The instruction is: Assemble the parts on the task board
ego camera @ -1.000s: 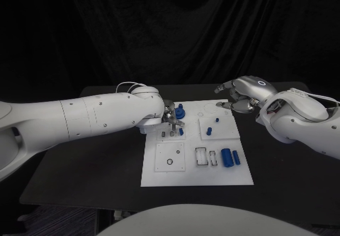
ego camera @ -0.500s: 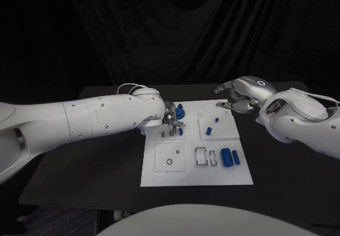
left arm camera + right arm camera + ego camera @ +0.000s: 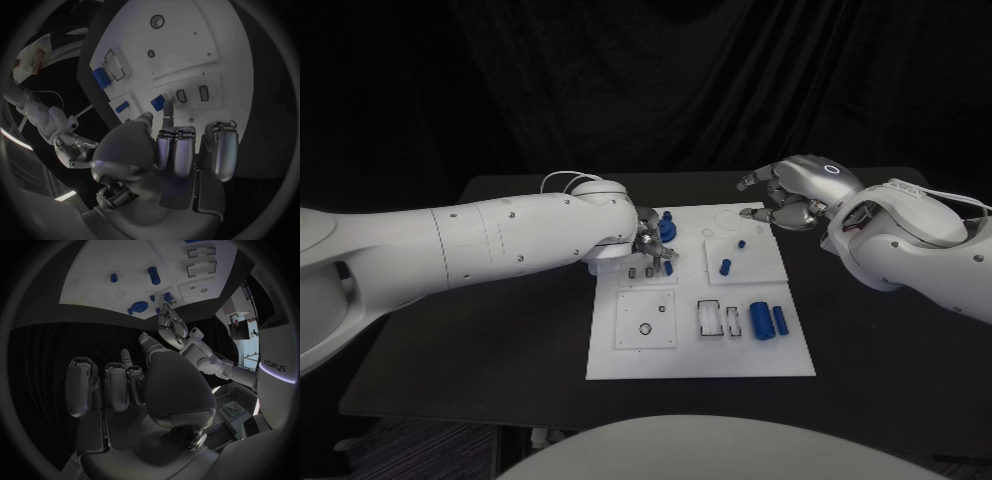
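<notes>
Left hand (image 3: 646, 245) fingertips hide part beneath; contact with part unclear.

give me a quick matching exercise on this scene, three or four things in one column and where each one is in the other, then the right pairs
Things:
1. left hand
2. right hand
3. two blue cylinders lying side by side
4. small dark ring

Places:
A. above the far right corner of the white board, holding nothing
B. on the board's near left square panel
C. fingertips down among the small parts on the board's far left panel
D. on the board's right side, beside the rectangular slots

Pairs: 1-C, 2-A, 3-D, 4-B
</notes>
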